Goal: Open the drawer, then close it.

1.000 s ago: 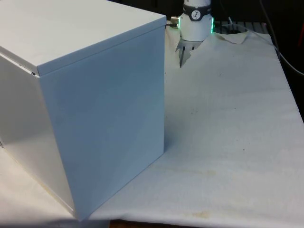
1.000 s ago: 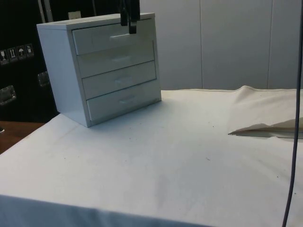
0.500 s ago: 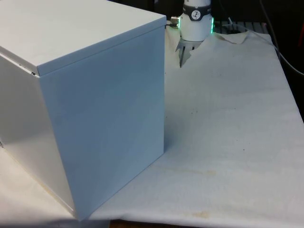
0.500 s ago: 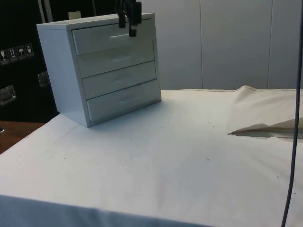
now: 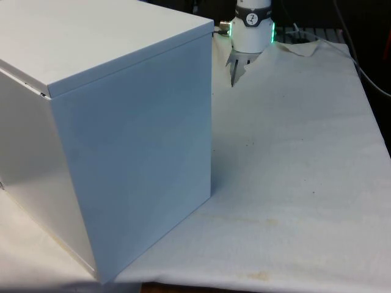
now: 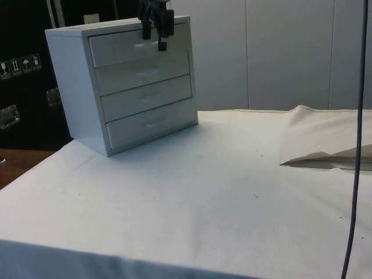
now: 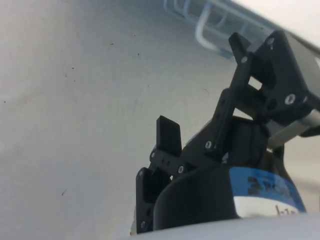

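Note:
A white chest of drawers [image 6: 75,81] stands at the back left of the side view, with several drawers stacked and all pushed in. The top drawer [image 6: 116,50] carries a small pale handle [image 6: 141,44]. My black gripper [image 6: 154,38] hangs open just in front of that top drawer, at handle height, with nothing between its fingers. From the wrist, the gripper [image 7: 205,85] shows its fingers [image 7: 168,134] spread wide above the cloth, with white handles [image 7: 207,27] beyond. The chest [image 5: 122,152] turns its plain back and side to the front view.
White cloth [image 6: 203,192] covers the table, with a raised fold [image 6: 317,154] at the side view's right. A dark cable [image 6: 356,145] hangs down at that view's right edge. Open cloth [image 5: 293,171] lies to the front view's right of the chest.
In the side view the gripper has come down a little toward the top drawer's handle, tilting slightly. The drawers have not moved.

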